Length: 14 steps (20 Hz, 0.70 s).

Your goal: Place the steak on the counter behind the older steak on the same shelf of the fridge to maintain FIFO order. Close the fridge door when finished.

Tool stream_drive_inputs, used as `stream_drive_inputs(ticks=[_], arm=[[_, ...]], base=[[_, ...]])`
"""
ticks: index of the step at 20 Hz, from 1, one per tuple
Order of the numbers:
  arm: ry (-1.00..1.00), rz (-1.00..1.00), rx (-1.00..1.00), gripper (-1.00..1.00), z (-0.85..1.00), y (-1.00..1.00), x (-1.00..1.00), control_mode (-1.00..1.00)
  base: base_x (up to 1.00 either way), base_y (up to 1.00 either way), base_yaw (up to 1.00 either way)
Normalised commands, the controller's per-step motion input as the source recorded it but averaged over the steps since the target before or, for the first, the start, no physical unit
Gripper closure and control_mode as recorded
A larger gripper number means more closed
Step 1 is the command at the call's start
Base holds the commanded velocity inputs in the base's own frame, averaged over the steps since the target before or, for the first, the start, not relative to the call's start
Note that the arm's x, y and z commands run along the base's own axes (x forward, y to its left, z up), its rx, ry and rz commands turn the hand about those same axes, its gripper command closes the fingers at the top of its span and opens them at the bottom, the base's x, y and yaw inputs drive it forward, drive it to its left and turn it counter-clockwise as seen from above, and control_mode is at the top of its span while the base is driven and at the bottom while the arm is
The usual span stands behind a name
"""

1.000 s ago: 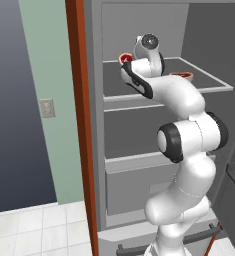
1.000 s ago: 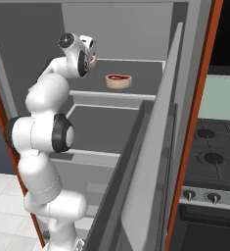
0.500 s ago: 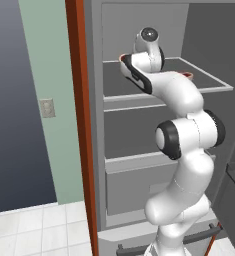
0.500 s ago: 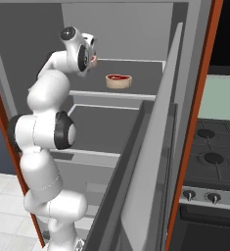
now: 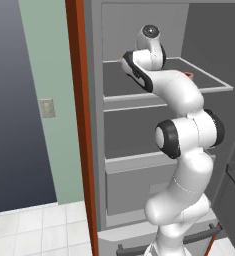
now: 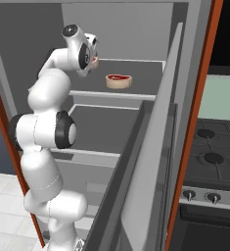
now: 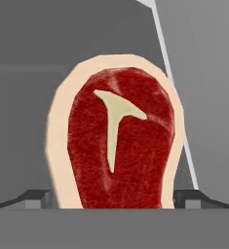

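Fridge (image 6: 136, 29) stood open, its door (image 6: 150, 162) swung wide at 3 o'clock in the right base view. Top shelf (image 5: 209, 82) carried the older steak (image 6: 118, 80). Hand (image 7: 114, 197) gripped the steak (image 7: 117, 146) between both fingers, above the shelf at roughly 9 o'clock from the older steak.

The arm (image 5: 181, 150) was glossy white, built of rounded, bulbous segments, with dark grey-black discs capping its joints and a dark band near the wrist; faint seam lines possibly crossed the shells.
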Motion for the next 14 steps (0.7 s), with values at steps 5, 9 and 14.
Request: stream_drive_inputs(ticks=[5,9,14], arm=[[0.06,0.00,0.00,-1.00,-0.23,-0.04,0.01,-1.00],[0.11,0.00,0.00,-1.00,-0.22,0.01,0.00,-1.00],[0.02,0.00,0.00,-1.00,-0.19,0.00,-0.16,-1.00]], base=[[0.00,0.00,0.00],[0.00,0.00,0.00],[0.00,0.00,0.00]])
